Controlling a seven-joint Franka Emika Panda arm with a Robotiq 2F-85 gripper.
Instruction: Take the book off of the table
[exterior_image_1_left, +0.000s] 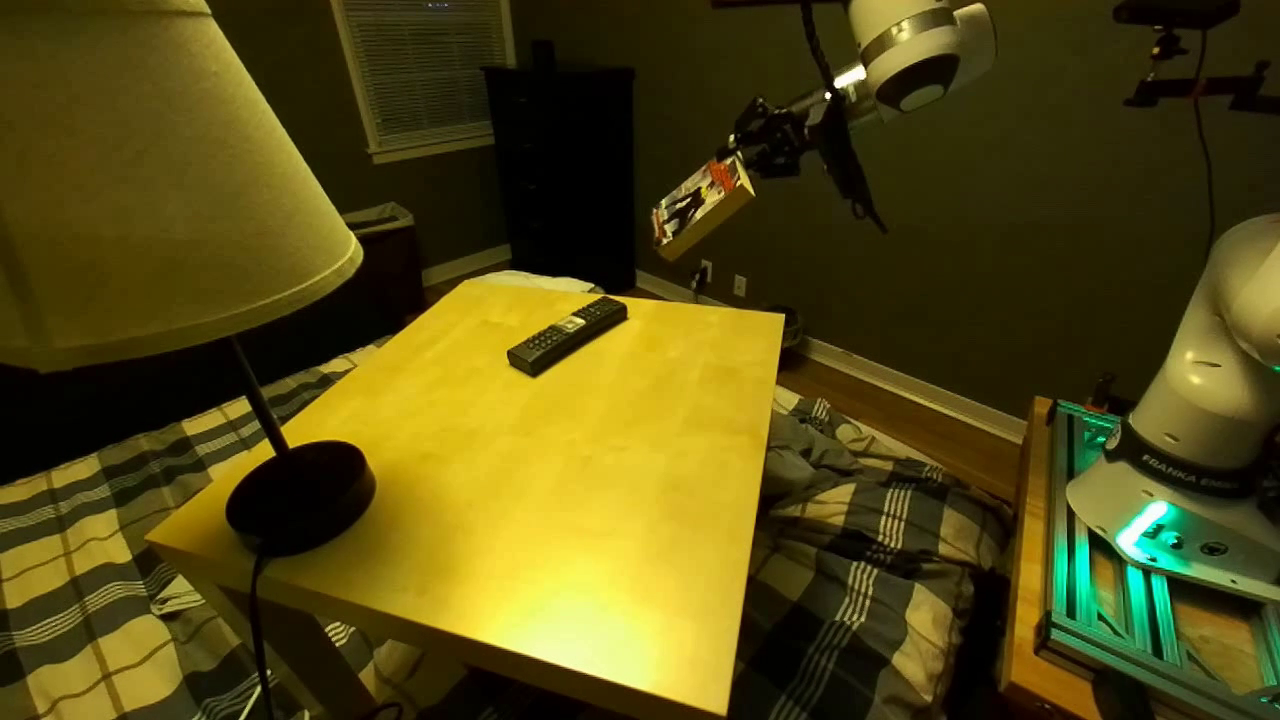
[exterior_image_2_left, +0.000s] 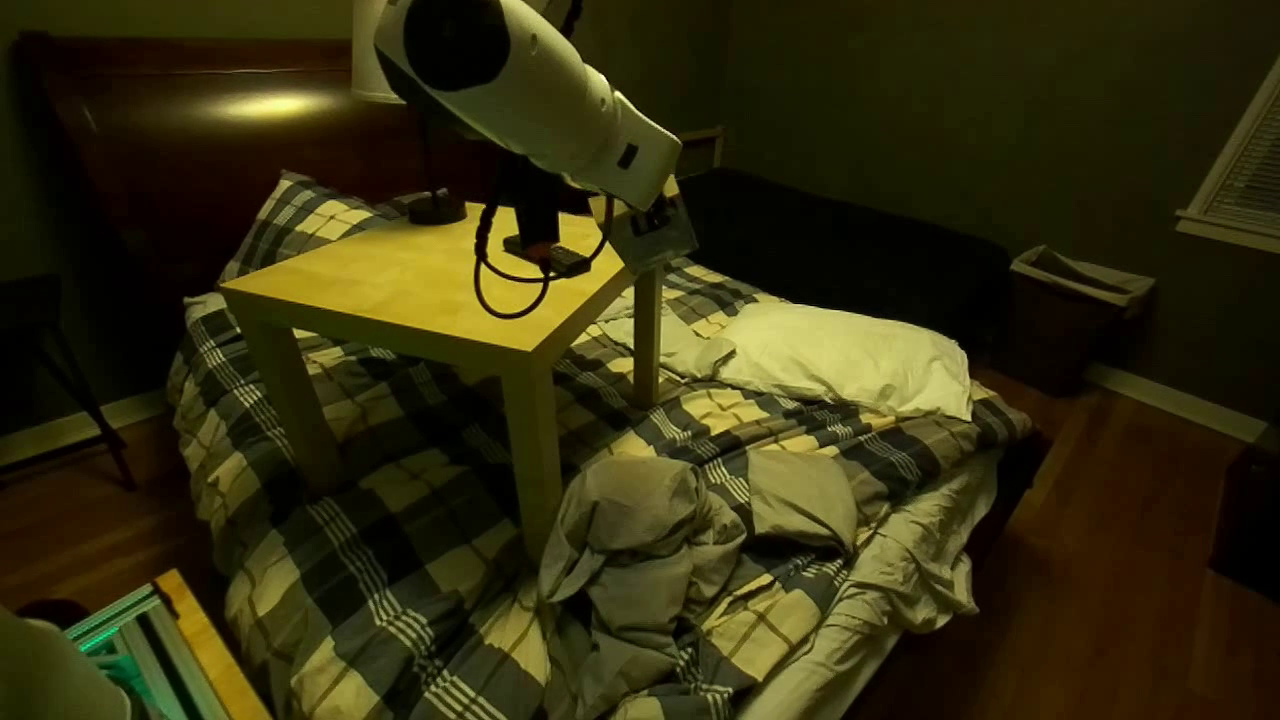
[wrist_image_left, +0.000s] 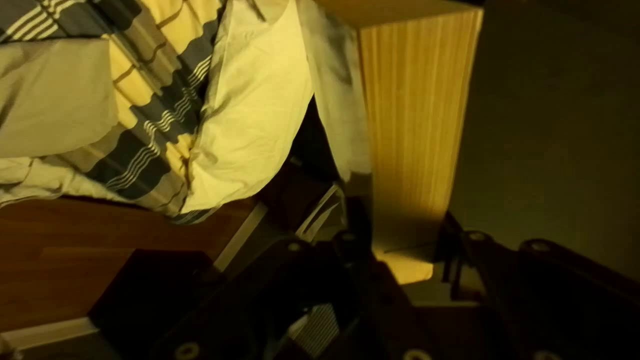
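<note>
Tan-paged, the book (exterior_image_1_left: 700, 207), pinched by the end effector (wrist_image_left: 404, 237) only near one end, may slip down around the tabletop (exterior_image_1_left: 560, 450) edge nearest the remote (exterior_image_1_left: 568, 336) if its weight turns it.

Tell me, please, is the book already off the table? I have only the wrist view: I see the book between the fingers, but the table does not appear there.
Observer: Yes. In an exterior view the book is in the air, with a visible gap between it and the table.
Operator: Thank you. Does any flat object lie on the table?
Observer: Yes, a black remote lies on it; both exterior views show this.
Operator: And is there something tall, which I should avoid?
Observer: Yes, a lamp stands on the table, near one corner.
</note>
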